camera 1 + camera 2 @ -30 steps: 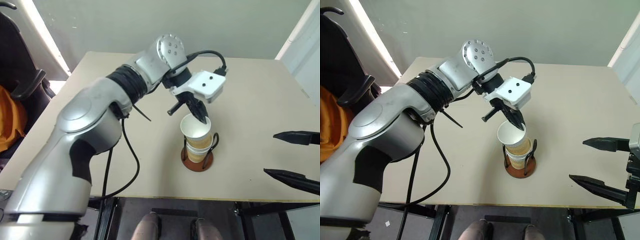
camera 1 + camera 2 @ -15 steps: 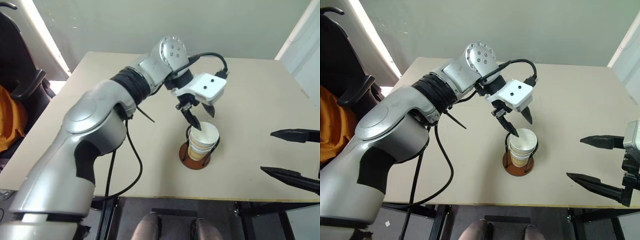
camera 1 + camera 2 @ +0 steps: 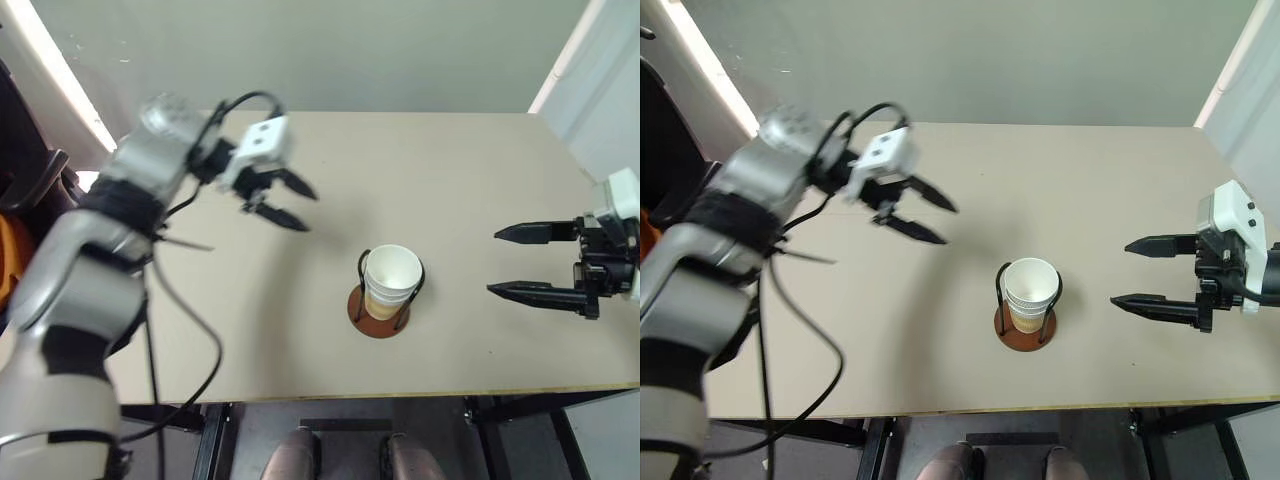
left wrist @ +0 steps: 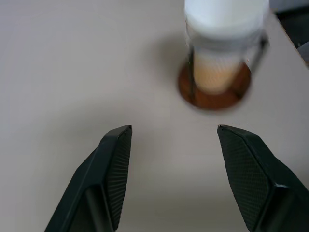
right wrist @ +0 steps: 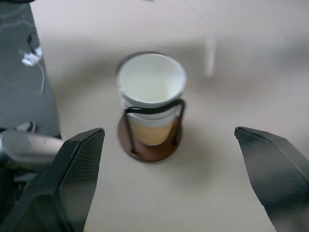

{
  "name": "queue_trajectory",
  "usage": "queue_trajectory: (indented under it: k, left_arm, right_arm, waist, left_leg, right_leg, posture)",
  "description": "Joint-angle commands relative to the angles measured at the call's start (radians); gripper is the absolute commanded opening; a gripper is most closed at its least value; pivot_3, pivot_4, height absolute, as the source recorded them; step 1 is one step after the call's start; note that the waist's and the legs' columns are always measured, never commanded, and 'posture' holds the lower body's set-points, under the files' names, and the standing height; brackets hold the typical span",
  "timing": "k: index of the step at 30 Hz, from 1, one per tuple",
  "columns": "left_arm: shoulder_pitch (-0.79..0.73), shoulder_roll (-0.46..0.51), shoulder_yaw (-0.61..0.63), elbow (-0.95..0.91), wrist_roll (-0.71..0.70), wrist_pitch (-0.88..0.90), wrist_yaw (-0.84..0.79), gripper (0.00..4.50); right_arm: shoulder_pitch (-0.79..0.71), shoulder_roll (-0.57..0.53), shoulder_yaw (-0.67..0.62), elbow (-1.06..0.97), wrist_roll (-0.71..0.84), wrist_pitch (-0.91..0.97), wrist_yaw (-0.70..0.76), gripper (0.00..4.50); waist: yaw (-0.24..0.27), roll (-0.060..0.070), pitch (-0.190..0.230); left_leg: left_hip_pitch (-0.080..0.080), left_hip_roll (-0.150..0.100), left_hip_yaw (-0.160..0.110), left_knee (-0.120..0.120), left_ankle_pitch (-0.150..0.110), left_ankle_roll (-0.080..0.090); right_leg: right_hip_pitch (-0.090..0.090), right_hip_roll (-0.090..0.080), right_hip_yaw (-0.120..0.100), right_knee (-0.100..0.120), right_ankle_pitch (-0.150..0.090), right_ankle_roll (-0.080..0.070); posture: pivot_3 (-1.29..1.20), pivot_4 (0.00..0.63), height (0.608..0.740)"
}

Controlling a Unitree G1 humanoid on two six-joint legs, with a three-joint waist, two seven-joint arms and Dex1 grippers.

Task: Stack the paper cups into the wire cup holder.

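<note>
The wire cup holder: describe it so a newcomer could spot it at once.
On the beige table, near the front edge's middle, sits the wire cup holder. It has a round reddish-brown base with thin black wire loops, and it holds the nested paper cups, white-rimmed and tan below.

No readable text, no labels, no brand marks, no numbers (cups and table plain)

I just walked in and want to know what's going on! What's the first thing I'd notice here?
First, the stack of white-rimmed, tan-walled paper cups standing upright in the black wire cup holder with its round reddish-brown base, near the front edge of the pale beige table. Then the two arms: the left gripper hangs open over the table's left side, away from the cups, and the right gripper sits open at the right, pointing toward them.
</note>
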Motion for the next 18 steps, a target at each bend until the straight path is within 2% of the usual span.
queue_trajectory:
  k: [1,3,6,9,11,14,18]
  left_arm:
    - [0.157,0.141,0.199,-0.233,-0.057,0.152,0.019,3.01]
    - [0.304,0.220,0.318,-0.364,-0.105,0.234,0.070,3.01]
    - [0.505,0.290,0.494,-0.494,-0.141,0.333,0.179,3.01]
    - [0.668,0.324,0.654,-0.589,-0.172,0.414,0.245,3.01]
    - [0.749,0.317,0.737,-0.645,-0.189,0.467,0.291,3.01]
    - [0.833,0.296,0.786,-0.713,-0.179,0.500,0.331,3.01]
    - [0.856,0.274,0.810,-0.724,-0.161,0.518,0.367,3.01]
  right_arm:
    - [-0.084,-0.012,0.070,0.124,-0.087,-0.079,0.071,4.50]
    - [-0.151,0.004,0.116,0.199,-0.132,-0.108,0.087,4.50]
    - [-0.215,0.035,0.157,0.248,-0.167,-0.129,0.107,4.50]
    - [-0.240,0.055,0.177,0.258,-0.184,-0.129,0.126,4.50]
    - [-0.265,0.075,0.199,0.278,-0.206,-0.139,0.132,4.50]
    - [-0.310,0.111,0.237,0.316,-0.246,-0.156,0.136,4.50]
    - [-0.347,0.138,0.264,0.340,-0.281,-0.169,0.155,4.50]
  waist:
    - [0.004,0.000,0.000]
    - [0.008,0.000,0.000]
    - [0.008,-0.001,0.000]
    - [0.003,-0.001,0.000]
    - [-0.001,-0.001,0.000]
    - [-0.007,-0.002,0.000]
    - [-0.011,-0.002,0.000]
  left_leg:
    - [0.000,0.000,-0.001,0.000,0.000,0.000]
    - [0.000,0.000,-0.002,0.000,0.000,0.000]
    - [0.003,0.001,-0.003,-0.001,0.000,0.000]
    - [0.010,0.003,-0.003,-0.004,0.002,-0.004]
    - [0.015,0.003,-0.002,-0.008,0.005,-0.007]
    - [0.023,0.004,-0.001,-0.019,0.005,-0.007]
    - [0.030,0.006,-0.001,-0.031,0.012,-0.005]
  right_leg:
    - [-0.001,0.000,0.000,-0.001,0.000,-0.001]
    - [0.000,-0.002,0.001,-0.001,0.000,-0.003]
    - [0.003,-0.002,0.000,0.001,0.000,-0.006]
    - [0.007,-0.001,-0.001,0.002,0.001,-0.014]
    - [0.009,-0.001,-0.002,0.002,-0.003,-0.027]
    - [0.011,-0.001,-0.001,0.002,0.000,-0.034]
    - [0.011,0.000,-0.001,0.004,0.004,-0.042]
  posture:
    - [0.00,0.150,0.740]
    - [0.00,0.150,0.740]
    - [0.00,0.150,0.740]
    - [0.00,0.150,0.740]
    - [0.00,0.150,0.740]
    - [0.00,0.150,0.740]
    - [0.00,0.150,0.740]
